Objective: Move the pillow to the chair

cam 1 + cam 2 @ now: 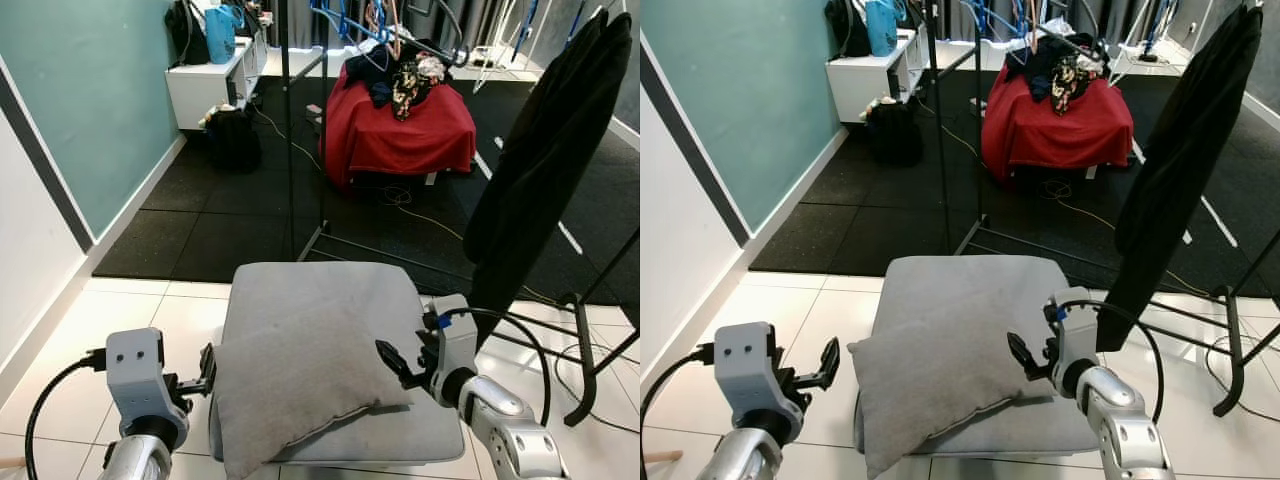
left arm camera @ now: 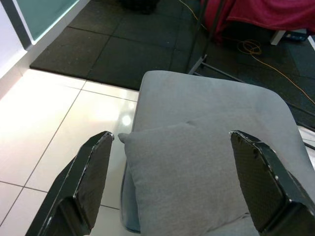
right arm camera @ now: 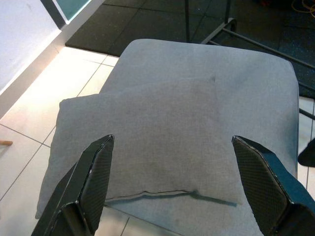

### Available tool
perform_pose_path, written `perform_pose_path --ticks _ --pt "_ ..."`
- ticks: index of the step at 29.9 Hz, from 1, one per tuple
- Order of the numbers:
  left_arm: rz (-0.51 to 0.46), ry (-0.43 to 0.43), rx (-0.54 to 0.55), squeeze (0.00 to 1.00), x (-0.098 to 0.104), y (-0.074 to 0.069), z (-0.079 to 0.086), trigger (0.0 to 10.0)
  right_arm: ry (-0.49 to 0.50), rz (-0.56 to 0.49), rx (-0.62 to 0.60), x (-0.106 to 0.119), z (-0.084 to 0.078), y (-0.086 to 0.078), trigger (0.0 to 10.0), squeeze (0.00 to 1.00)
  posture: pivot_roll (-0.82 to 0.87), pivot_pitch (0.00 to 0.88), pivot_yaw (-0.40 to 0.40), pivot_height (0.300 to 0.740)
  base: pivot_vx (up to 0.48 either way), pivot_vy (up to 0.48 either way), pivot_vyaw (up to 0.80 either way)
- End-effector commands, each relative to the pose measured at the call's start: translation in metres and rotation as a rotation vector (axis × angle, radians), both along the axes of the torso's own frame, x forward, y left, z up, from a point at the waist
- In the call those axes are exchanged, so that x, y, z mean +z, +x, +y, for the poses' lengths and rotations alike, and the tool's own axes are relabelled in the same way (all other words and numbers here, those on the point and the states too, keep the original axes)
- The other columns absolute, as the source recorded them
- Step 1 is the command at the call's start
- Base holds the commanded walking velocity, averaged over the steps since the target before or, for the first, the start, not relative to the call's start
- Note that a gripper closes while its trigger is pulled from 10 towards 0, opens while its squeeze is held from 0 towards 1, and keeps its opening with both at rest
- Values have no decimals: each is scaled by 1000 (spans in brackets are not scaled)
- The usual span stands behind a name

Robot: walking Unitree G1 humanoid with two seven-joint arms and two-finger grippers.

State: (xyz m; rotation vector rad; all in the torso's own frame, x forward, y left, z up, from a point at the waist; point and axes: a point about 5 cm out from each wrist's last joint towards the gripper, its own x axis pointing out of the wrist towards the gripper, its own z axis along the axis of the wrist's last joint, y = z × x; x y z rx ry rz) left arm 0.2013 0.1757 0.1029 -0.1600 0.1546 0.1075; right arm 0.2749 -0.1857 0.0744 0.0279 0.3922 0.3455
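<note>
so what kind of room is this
Probably a spare room or home workspace used for laundry: a grey pillow on a grey chair, a red-draped seat heaped with clothes, and a black garment hanging from a rack.

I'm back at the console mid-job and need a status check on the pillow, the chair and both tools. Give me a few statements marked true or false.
1. The square grey fabric pillow lies on the grey upholstered chair seat. True.
2. The left tool is shut on the pillow. False: its fingers are open, beside the pillow's left edge.
3. The right tool is open, at the pillow's right side. True.
4. The pillow sits fully within the seat. False: its near left corner hangs over the seat's edge, above the white tile floor.
5. A blue cloth drapes the furniture beyond the chair. False: the cloth is red, with clothes piled on it.
</note>
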Motion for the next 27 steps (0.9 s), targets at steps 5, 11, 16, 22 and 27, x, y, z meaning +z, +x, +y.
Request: perform_pose_path --ticks 5,11,16,22,27 --pt "6 52 -15 0 -2 4 3 10000 40 54 10 -6 3 4 10000 0 -152 18 -40 660 0 0 0" --pt "-3 84 -26 0 1 9 3 10000 88 88 29 -8 5 6 10000 0 -153 18 -37 640 0 0 0" --pt "-8 97 -34 0 3 11 4 10000 122 110 61 -9 10 10 10000 0 -146 31 -28 625 0 0 0" --pt "-17 107 -28 0 7 13 7 10000 162 111 58 -6 14 21 10000 0 -136 31 -31 610 0 0 0" --pt "-32 117 -20 0 12 16 10 10000 257 162 42 -7 18 34 10000 0 -131 37 -28 595 0 0 0"
